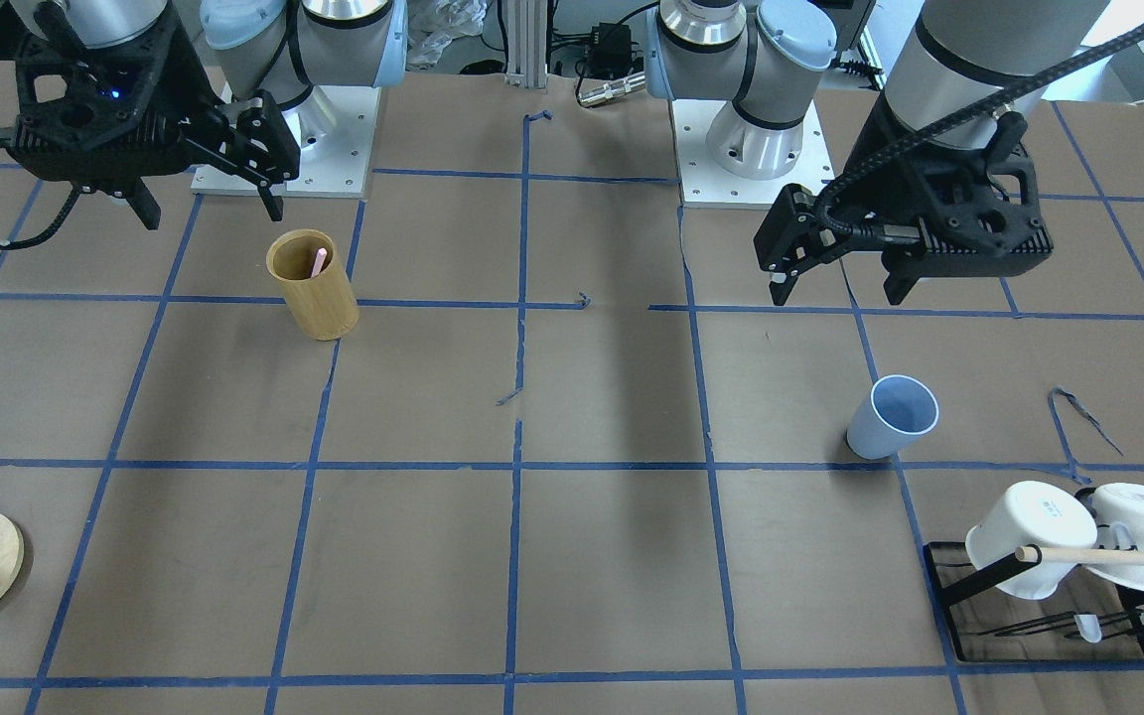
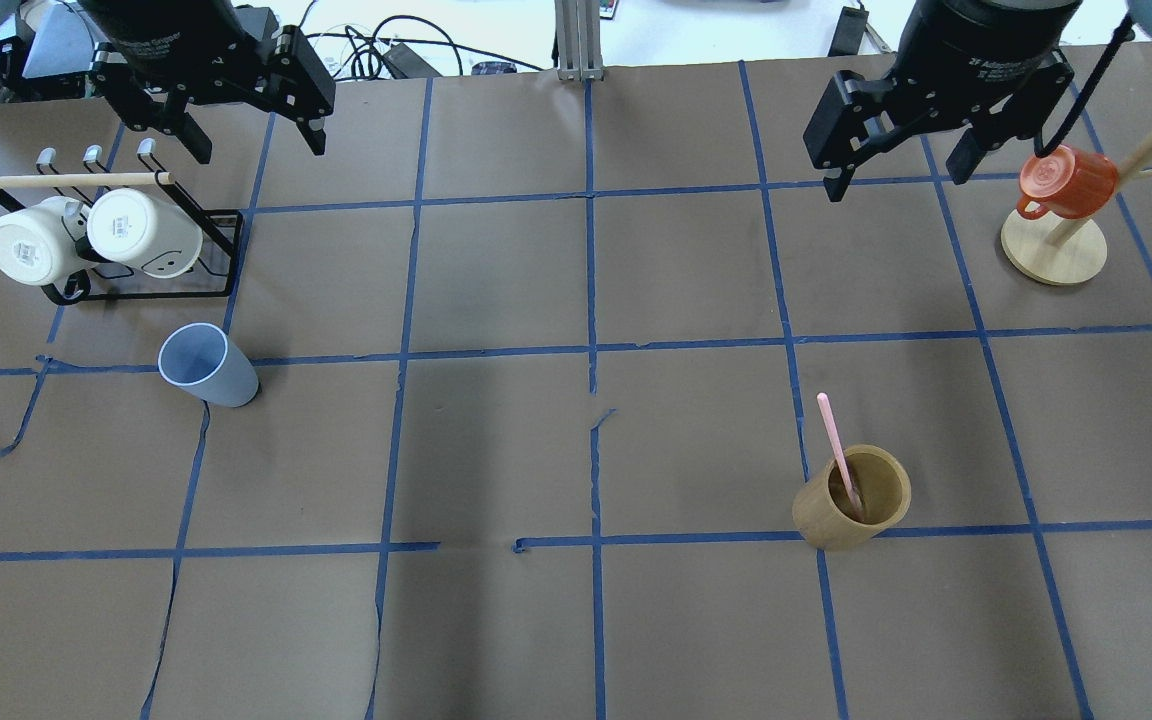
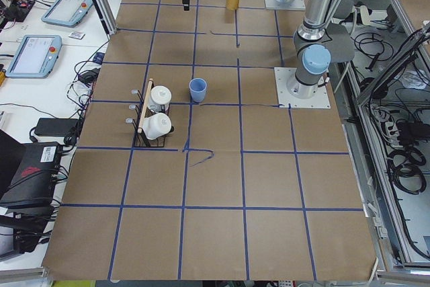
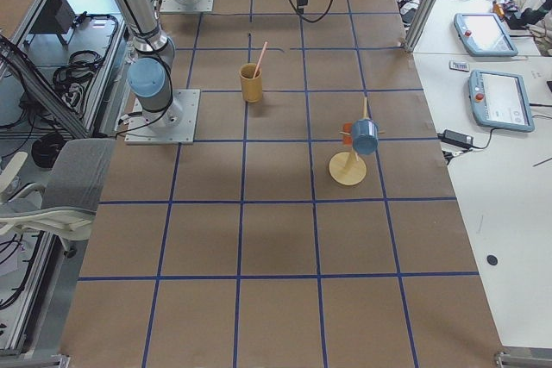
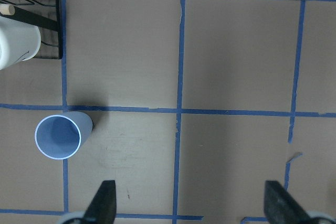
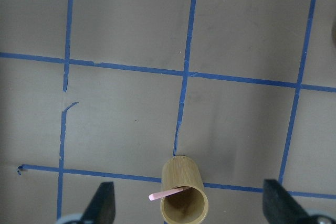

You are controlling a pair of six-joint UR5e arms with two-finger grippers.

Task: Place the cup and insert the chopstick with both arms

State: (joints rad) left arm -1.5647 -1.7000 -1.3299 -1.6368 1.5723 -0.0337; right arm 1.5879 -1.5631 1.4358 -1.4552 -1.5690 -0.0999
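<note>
Brown-papered worktop [image 2: 496,280], blue tape grid: the cup [image 2: 208,368] stands upright near the rack [image 2: 151,294], and the chopstick [image 2: 836,445] leans in the holder [image 2: 851,500]. Wide and empty, left fingers [image 2: 314,115] and right fingers [image 2: 829,150] hang high. A low sweep could clip the chopstick and topple the holder.

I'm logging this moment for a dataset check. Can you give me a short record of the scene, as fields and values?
left tool: open, empty, above the table
right tool: open, empty, above the table
blue cup: upright on the table, robot's left side, beside the mug rack
bamboo holder: upright, robot's right side
pink chopstick: inside the bamboo holder, leaning on its rim
mug rack: holds two white mugs
orange mug: hung on the wooden stand
</note>
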